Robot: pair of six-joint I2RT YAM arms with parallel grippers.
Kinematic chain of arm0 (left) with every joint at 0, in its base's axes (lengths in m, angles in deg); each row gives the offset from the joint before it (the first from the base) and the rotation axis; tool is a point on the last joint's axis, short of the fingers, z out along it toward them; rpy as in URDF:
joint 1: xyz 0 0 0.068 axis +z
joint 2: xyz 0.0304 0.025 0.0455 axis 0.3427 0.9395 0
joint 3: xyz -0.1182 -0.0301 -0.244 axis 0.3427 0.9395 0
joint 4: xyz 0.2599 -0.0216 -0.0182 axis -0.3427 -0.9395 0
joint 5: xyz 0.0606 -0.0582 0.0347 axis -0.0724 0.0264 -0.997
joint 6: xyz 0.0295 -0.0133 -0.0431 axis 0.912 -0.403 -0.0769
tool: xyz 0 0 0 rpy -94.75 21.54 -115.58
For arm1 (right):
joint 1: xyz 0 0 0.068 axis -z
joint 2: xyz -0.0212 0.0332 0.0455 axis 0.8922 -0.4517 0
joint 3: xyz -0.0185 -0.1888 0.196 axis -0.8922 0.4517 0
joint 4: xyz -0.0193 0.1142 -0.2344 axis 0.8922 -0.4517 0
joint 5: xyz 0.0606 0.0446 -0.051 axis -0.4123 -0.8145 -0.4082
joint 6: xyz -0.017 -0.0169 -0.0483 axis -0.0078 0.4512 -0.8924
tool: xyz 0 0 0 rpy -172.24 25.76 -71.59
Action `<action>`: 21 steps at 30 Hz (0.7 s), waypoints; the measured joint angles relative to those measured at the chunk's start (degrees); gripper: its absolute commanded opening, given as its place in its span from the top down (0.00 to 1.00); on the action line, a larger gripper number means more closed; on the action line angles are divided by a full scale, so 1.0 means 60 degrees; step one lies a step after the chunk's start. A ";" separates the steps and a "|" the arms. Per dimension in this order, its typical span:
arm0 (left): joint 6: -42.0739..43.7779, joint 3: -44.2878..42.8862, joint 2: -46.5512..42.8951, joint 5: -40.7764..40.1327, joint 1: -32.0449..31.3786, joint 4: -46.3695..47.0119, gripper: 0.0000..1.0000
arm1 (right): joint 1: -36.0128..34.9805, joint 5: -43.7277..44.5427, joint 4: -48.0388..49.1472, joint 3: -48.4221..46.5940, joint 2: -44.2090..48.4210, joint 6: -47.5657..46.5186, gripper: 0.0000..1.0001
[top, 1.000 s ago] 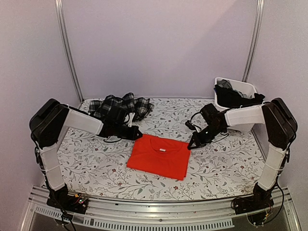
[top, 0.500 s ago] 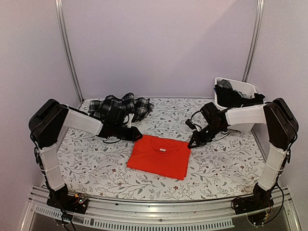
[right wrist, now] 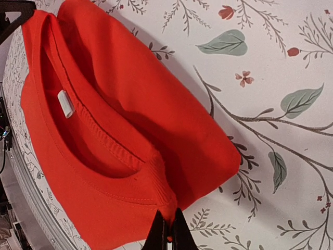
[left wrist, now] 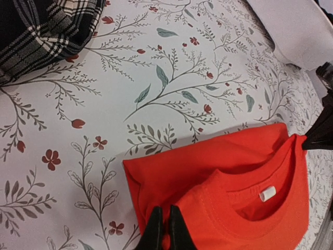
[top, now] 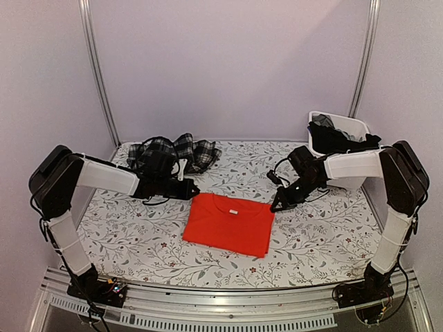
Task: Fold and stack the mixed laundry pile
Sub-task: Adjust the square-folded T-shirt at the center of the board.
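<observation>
The mixed laundry pile (top: 181, 146) wasn't much of a pile when we looked. It was split into three spots around the claws. The floral tablecloth (top: 138, 235) ran under both claws and everything else. The biggest piece of clothing was the orange-red tee (top: 228, 223), lying flat and folded right between the two claws, with its neckline on their side. The plaid garment (top: 160, 149) sat bunched up just behind the left claw (top: 196, 195). The white bin (top: 358, 125) stood behind the right claw (top: 275, 206), off toward its outer side and well apart from the tips. The dark clothes (top: 336, 140) were heaped inside it and hanging over the rim. The left claw had its fingers pressed together on the tee's corner on its own side, and we could see a sliver of orange between them in the wrist view. The right claw was pinched tight on the opposite corner, by the collar ribbing. The tee's little white label (left wrist: 268, 193) sat inside the neck, between both claws.
</observation>
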 measured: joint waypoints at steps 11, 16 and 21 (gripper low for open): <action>0.0266 -0.0550 0.0743 -0.0047 0.0044 0.0149 1.00 | 0.0004 0.1104 0.0146 -0.0608 -0.0382 -0.0069 1.00; 0.0204 -0.0634 0.1286 -0.0208 0.0066 0.0171 0.82 | 0.0004 0.1588 0.0412 -0.0747 -0.1140 -0.0036 0.84; -0.0058 -0.0506 0.1184 -0.0331 0.0193 0.0240 0.47 | 0.0004 0.2262 0.0488 -0.1483 -0.1486 0.0095 0.51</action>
